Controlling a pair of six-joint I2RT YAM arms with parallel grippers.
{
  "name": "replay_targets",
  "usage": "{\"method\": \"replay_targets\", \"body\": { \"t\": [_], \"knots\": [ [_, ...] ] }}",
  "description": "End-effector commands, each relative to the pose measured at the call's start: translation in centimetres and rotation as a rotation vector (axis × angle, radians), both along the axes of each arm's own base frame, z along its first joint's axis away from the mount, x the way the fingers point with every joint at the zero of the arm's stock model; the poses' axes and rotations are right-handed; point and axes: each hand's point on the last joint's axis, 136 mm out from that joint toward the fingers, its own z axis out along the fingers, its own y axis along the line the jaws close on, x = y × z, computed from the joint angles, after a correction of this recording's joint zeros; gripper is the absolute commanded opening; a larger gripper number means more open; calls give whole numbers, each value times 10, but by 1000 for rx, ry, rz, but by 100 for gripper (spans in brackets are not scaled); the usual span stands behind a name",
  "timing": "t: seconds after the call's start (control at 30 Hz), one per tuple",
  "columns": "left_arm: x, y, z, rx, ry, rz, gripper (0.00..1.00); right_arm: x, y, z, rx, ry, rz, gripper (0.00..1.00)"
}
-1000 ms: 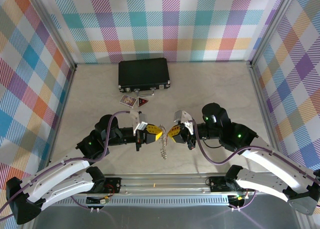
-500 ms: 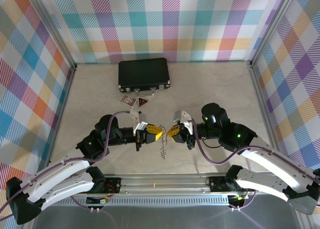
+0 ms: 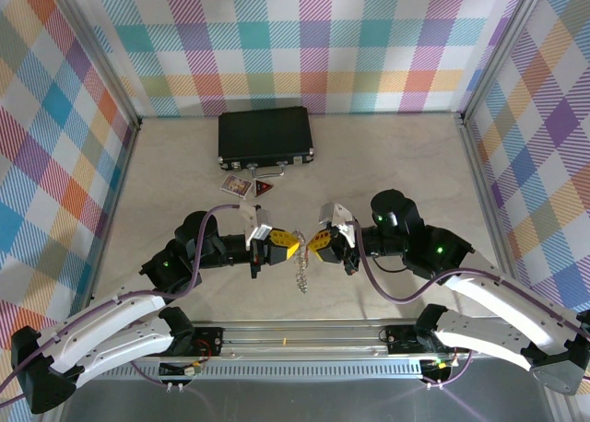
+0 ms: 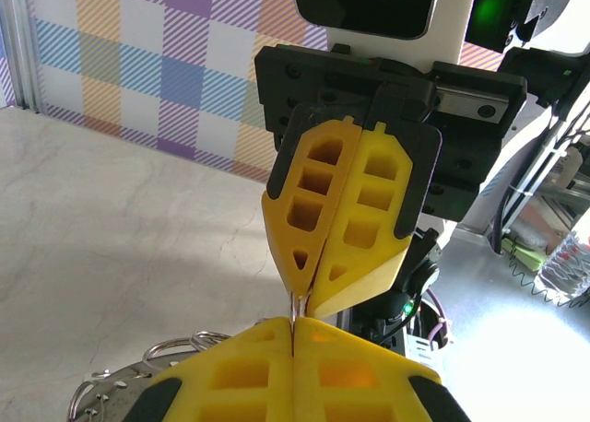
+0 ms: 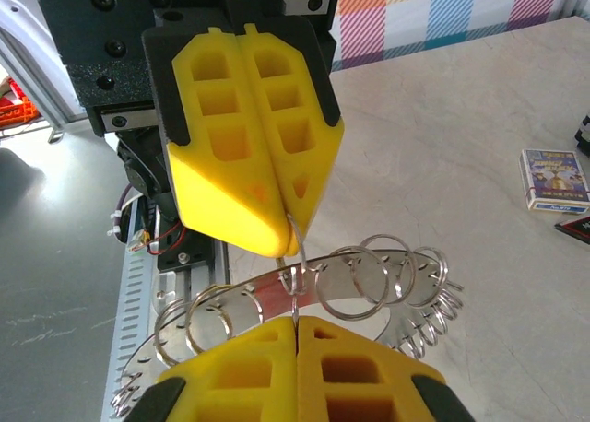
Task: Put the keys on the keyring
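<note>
The keyring (image 5: pixel 383 275), a cluster of silvery rings, hangs between the two pincers near the front edge of the worktop (image 3: pixel 387 164); a red strip (image 5: pixel 272 299) shows among its rings, though I cannot tell what it is; the left pincer (image 3: pixel 291 247) and right pincer (image 3: pixel 314 245) meet tip to tip, each with its jaws together, clamped on one thin wire loop of the keyring; well behind lies a black case (image 3: pixel 265 134).

Flat black rectangular hard case (image 3: pixel 265 137) at the back, small printed card box (image 3: pixel 238 186), dark red triangular card (image 3: pixel 265 189) beside it, pale marbled tabletop (image 3: pixel 396 164), pastel checked walls (image 3: pixel 304 44)
</note>
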Motion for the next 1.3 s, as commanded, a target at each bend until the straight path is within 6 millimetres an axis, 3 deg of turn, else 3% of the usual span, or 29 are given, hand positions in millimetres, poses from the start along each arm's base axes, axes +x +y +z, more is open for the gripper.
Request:
{"method": "replay_targets", "body": {
  "t": [0.0,1.27],
  "knots": [
    [-3,1,11,-33,-43,-10,0,0,0,19,37,-43,0,0],
    [-4,-2,5,3,-33,-21,0,-3,9,28,77,-39,40,0]
  ]
}}
